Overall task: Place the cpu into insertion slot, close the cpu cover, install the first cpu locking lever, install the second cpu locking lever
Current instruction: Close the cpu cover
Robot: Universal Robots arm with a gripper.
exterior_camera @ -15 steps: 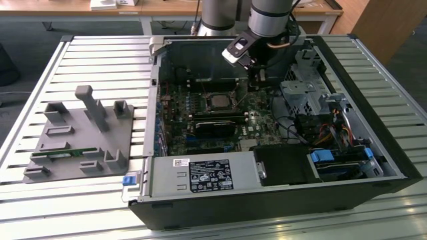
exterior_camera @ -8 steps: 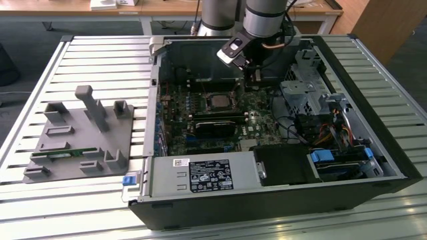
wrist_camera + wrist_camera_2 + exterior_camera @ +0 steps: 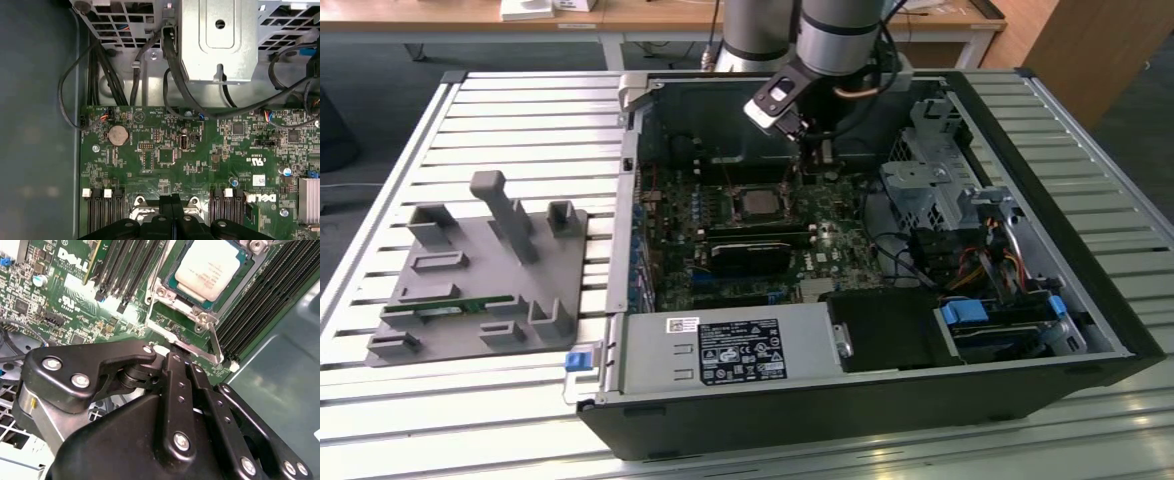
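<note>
While the cpu point(image 3: 212, 267) sits in the insertion slot point(image 3: 171, 276) with the cpu cover point(image 3: 185, 307) flat round it, my pincer point(image 3: 182, 362) hangs just beside the slot; narrowed tight, empty | step, I judge: locking lever point(image 3: 216, 342) at the slot's edge; calls for a steady hooking press

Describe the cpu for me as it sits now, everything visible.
The cpu is a small flat square chip, its dull silver-grey metal top facing up with faint print. It lies level in the insertion slot on the green board, with the silver cpu cover framing its edges. The gripper is beside the socket, clear of the chip.
</note>
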